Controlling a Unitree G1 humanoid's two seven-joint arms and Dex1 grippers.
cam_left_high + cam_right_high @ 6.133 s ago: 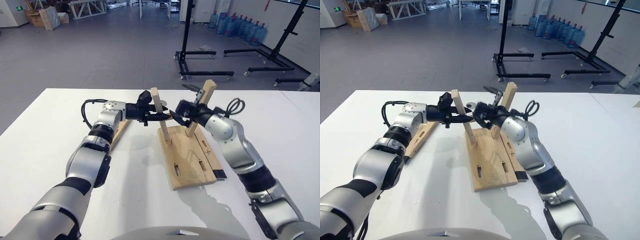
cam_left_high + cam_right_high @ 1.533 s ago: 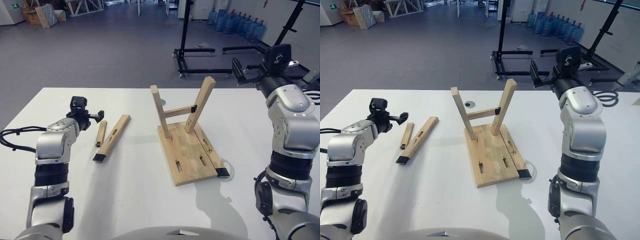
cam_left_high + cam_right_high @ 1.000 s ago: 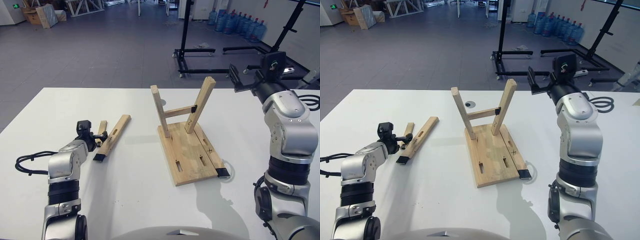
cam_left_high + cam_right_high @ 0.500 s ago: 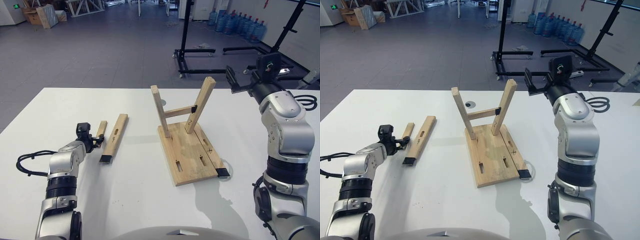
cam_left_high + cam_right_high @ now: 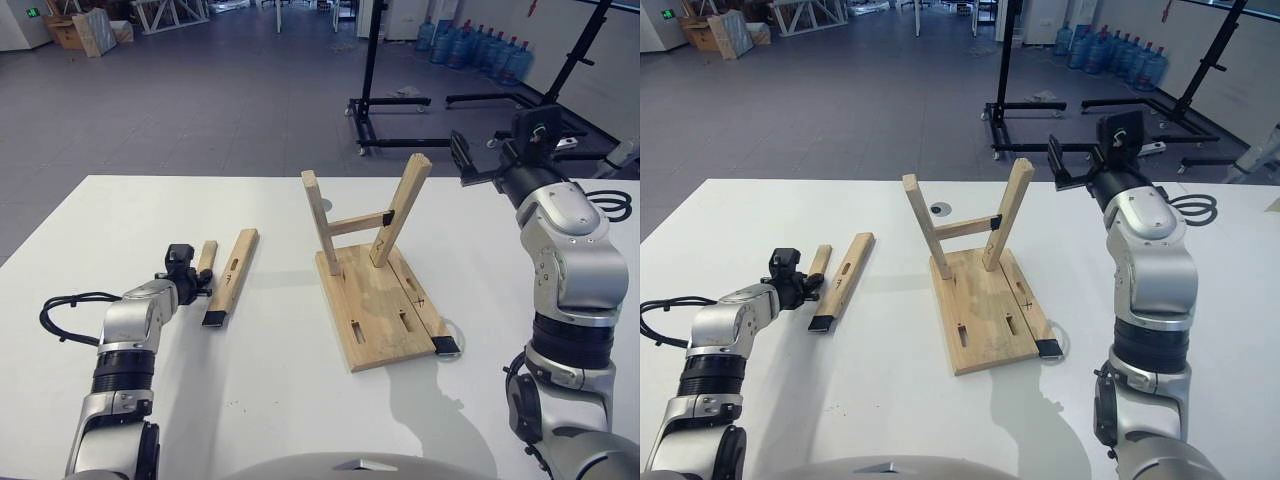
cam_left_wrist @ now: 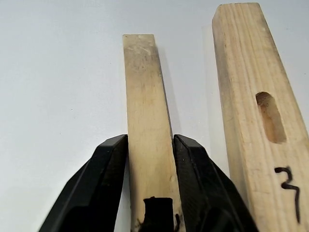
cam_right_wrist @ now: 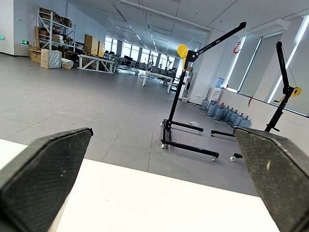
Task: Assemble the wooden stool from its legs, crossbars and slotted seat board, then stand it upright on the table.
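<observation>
Landmark: the seat board (image 5: 378, 312) lies flat near the middle of the desk (image 5: 290, 400). All positions below are given from it.
Left tool (image 6: 150, 145): well to the left of the seat board and low on the desk. Its fingers (image 6: 108, 169) press both side faces of the loose crossbar (image 6: 145, 92), so treat it as clamped.
Loose crossbar: flat on the desk, the part farthest left of the seat board.
Loose leg (image 5: 231, 272): flat, between the loose crossbar and the seat board, just beside the crossbar with its mortise facing up.
Fitted legs (image 5: 322, 225): two stand splayed at the seat board's far end, joined by the fitted crossbar (image 5: 355, 223). The near slots are unfilled.
Spare leg (image 5: 425, 310): lies along the seat board's right edge.
Right tool (image 7: 163, 140): raised beyond the seat board's far right, fingers wide apart, holding nothing.
Risk, grip: the hold sits near one end of the loose crossbar. Expect it to droop or twist when you lift.
Risk, neighbour: one finger occupies the narrow gap beside the loose leg. A sideways pull would likely drag that leg.
Risk, assembly: the fitted legs look only slotted in. A knock from the carried crossbar could tip them.
Edges: the desk's left edge lies beyond the left arm. Its far edge runs close behind the fitted legs.
Open room: bare desk between the loose leg and the seat board, and on the board's near side. Route your carry there.
</observation>
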